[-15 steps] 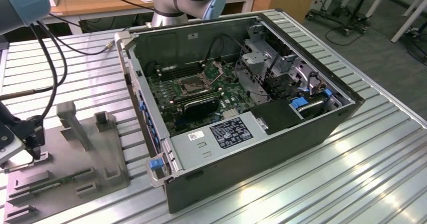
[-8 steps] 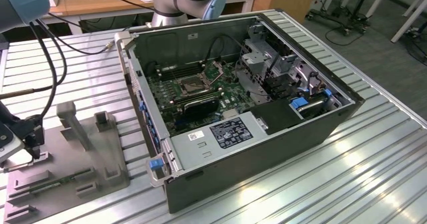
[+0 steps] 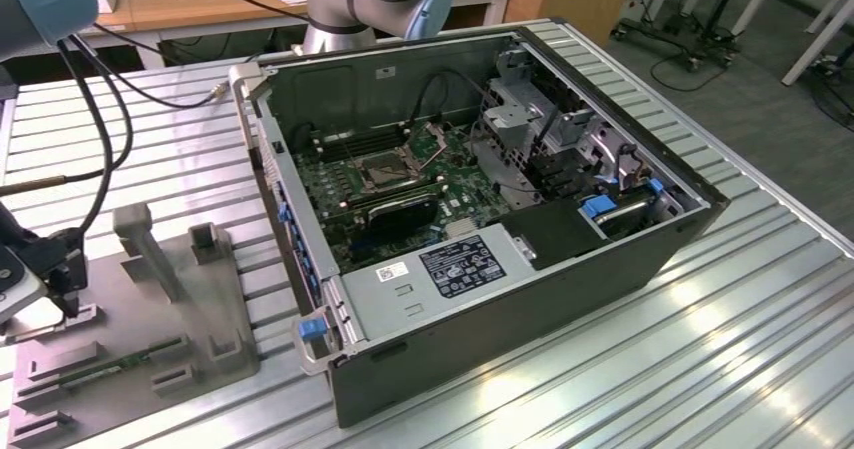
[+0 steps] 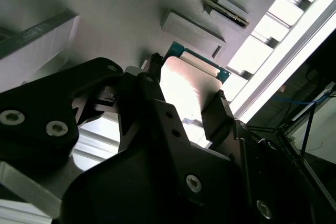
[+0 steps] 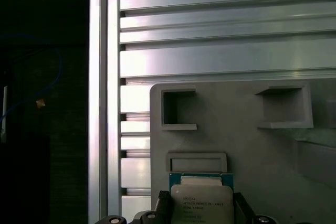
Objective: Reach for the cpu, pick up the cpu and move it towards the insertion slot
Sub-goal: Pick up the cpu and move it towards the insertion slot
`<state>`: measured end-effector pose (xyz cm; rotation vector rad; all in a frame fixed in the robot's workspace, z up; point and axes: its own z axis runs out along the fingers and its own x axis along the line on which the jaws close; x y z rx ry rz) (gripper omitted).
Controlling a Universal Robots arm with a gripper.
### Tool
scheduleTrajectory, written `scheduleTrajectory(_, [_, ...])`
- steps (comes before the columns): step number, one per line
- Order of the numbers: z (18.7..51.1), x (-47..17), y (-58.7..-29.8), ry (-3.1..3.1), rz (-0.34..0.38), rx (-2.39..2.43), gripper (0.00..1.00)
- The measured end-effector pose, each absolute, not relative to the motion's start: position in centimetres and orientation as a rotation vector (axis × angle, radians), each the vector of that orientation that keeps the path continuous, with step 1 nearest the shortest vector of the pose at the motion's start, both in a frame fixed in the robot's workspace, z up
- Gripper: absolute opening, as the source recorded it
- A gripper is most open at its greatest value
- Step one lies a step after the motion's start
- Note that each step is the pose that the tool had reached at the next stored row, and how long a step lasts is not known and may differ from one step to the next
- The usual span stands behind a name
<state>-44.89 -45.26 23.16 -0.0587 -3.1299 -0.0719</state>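
The tool (image 4: 186, 88), clamped on two opposite edges of the cpu (image 5: 202, 203) resting on the grey fixture (image 5: 262, 150), is at the pick-up step, which likely calls for a level lift toward the insertion slot (image 3: 378, 172), well apart inside the open computer case (image 3: 534, 304).

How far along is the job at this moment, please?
Done: the reach. The gripper is down at the cpu. In hand: the pick-up. The cpu appears to lie on the grey fixture, and a firm grip cannot be confirmed. Not yet done: the lift and the carry to the insertion slot, which sits apart inside the open computer case.
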Motion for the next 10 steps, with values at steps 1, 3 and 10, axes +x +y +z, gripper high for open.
scheduleTrajectory(1, [23.19, -44.89, -45.26, -3.130, -0.072, -0.059, 0.55])
scheduleTrajectory(3, [23.24, -44.89, -45.26, -3.130, -0.072, -0.059, 0.55])
scheduleTrajectory(10, [23.44, -44.88, -45.26, -3.130, -0.072, -0.059, 0.55])
